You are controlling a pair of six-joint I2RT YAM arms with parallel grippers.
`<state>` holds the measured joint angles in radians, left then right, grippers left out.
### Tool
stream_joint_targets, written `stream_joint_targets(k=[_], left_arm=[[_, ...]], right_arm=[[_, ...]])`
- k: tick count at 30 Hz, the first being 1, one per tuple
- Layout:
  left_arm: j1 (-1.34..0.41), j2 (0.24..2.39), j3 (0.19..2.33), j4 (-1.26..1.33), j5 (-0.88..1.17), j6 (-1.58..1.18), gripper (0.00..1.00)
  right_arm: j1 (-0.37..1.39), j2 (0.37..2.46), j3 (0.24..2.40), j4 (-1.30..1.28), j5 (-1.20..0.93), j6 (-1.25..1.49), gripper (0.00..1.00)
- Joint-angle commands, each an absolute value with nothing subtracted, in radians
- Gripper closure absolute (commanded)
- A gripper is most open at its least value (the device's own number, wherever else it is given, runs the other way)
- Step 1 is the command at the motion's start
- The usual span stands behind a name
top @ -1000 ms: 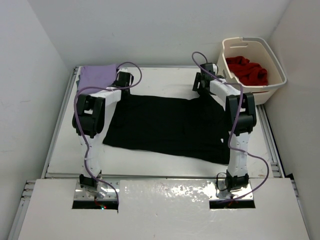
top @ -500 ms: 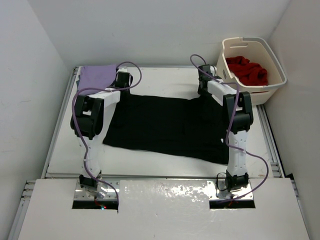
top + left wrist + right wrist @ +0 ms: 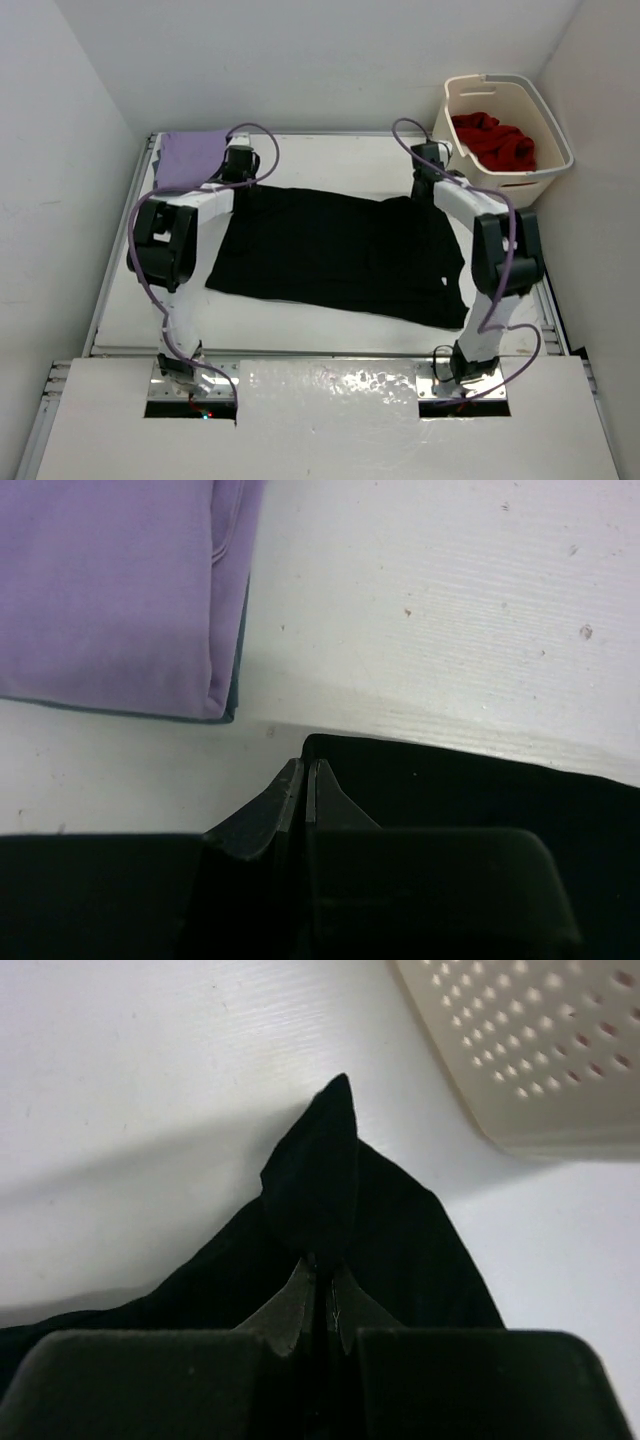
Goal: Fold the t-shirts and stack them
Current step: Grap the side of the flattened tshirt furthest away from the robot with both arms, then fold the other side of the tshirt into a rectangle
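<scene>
Pinching black t-shirt (image 3: 330, 250): left pincer (image 3: 304, 764), right pincer (image 3: 320, 1265)

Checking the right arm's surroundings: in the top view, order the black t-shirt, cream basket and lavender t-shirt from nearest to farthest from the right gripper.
1. black t-shirt: its far right corner is pinched in the right gripper.
2. cream basket: just to the gripper's right, at the far right corner.
3. lavender t-shirt: folded, at the far left corner.
</scene>
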<state>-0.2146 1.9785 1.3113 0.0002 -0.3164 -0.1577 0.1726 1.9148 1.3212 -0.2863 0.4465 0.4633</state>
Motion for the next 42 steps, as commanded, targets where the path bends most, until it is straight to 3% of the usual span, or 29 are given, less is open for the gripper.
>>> stream_joint_targets(k=[1,10,21,31,42], left_arm=[[-0.221,1.876,1.253,0.09,-0.304,-0.16,1.0],[-0.221,1.729,1.103,0.087,-0.327,-0.218,1.0],[-0.221,1.568,0.965,0.054,-0.397,-0.236,1.0],[-0.221,1.612,1.029,0.054,-0.514,-0.186,1.0],[-0.222,1.546,0.888,0.031,-0.522,-0.281,1.0]], right_arm=[[0.176,1.781,1.206,-0.23,0.48,0.459,1.0],[0.186,1.49,0.985,-0.271,0.495,0.471,1.0],[0.288,1.29,0.815,-0.412,0.48,0.531,1.0],[0.356,1.229,0.729,-0.402,0.437,0.595,1.0],[0.414,1.236,0.69,-0.469,0.419,0.609,1.0]])
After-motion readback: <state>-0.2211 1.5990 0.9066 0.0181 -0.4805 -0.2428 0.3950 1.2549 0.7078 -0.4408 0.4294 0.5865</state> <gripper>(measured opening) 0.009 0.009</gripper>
